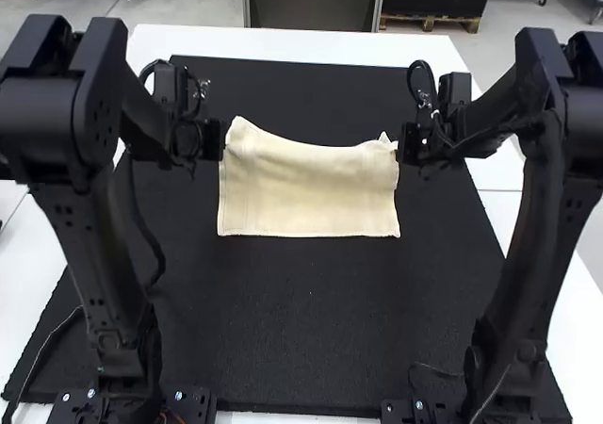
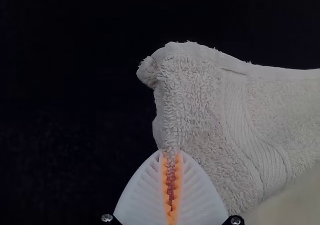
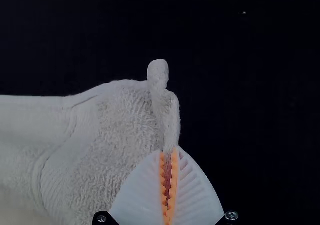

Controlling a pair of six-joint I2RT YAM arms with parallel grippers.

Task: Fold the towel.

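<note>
left gripper (image 1: 222, 145) pinching towel's (image 1: 306, 190) left side | right gripper (image 1: 399, 146) pinching its right side | towel stretched between both, far edge sagging, over black mat (image 1: 301, 320), nearer white surface's (image 1: 236, 38) far edge than near edge

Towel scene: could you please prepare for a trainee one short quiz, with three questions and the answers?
1. True or false: only the right claw grips the towel.
2. Which colour is the mat on the table? (a) green (b) black (c) red
3. Fill the gap: the white, ribbed fingers of the left claw have ____ pads.

Key: 1 false, the left claw grips it too; 2 b; 3 orange.
</note>
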